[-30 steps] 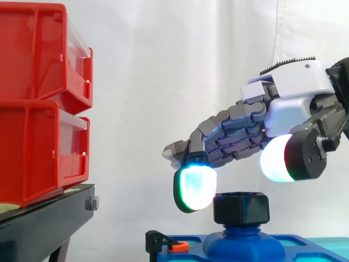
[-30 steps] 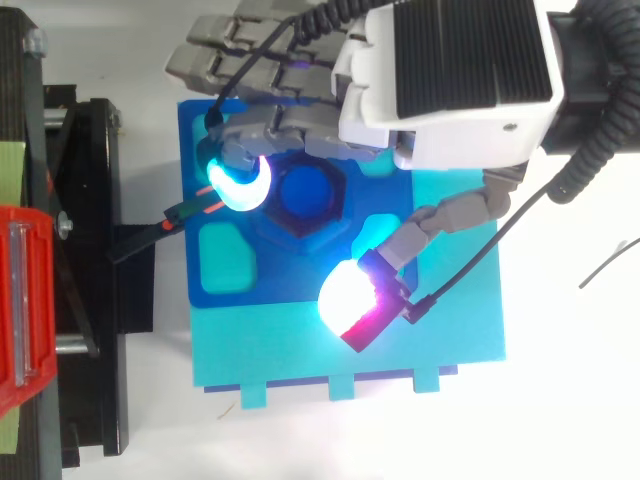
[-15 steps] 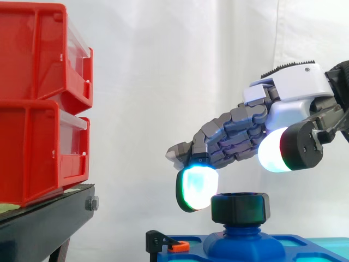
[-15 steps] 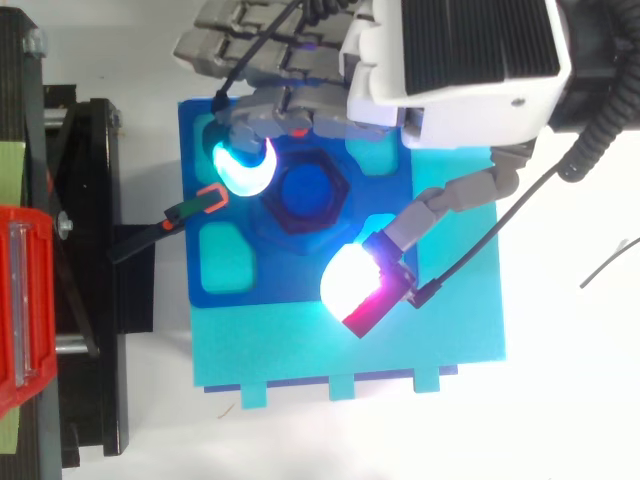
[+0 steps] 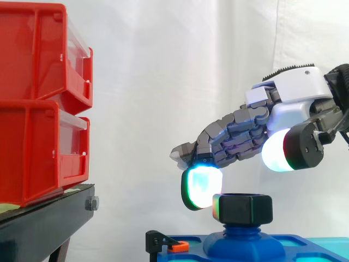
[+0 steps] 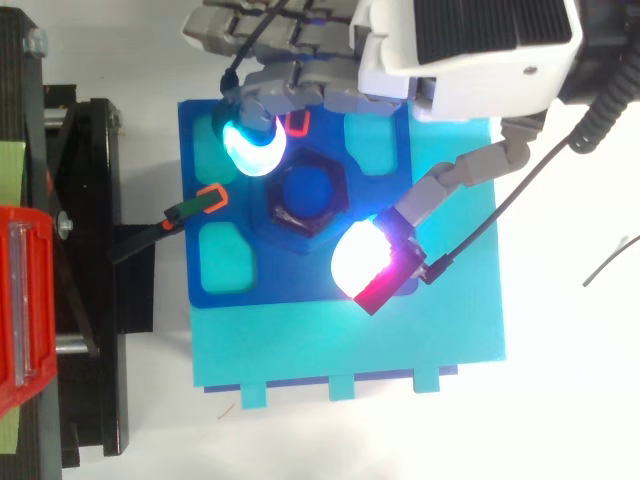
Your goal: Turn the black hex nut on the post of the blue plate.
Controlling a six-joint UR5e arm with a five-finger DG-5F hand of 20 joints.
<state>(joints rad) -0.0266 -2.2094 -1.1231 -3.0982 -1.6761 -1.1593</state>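
The black hex nut [image 5: 242, 208] [image 6: 305, 192] sits on the blue post in the middle of the blue plate [image 6: 230, 270]. My hand [image 5: 294, 93] hovers over it from the right, its fingers loosely spread to either side. One cyan fingertip pad [image 5: 200, 188] hangs against the nut's left face, at the nut's upper left in the top view. The thumb pad [image 5: 283, 150] [image 6: 362, 262] floats above and to the right of the nut, clear of it in the side view. Nothing is gripped.
The blue plate lies on a larger teal plate [image 6: 350, 350]. A small black clip with an orange tip [image 6: 210, 197] [image 5: 177, 246] pokes in at the plate's left edge. Stacked red bins [image 5: 38, 98] stand on a black stand [image 5: 43, 224] to the left.
The hand has shifted right and its back slightly down in the side view. Its finger pad has come up against the nut's left side and the thumb swung nearer. The nut's faces look slightly turned.
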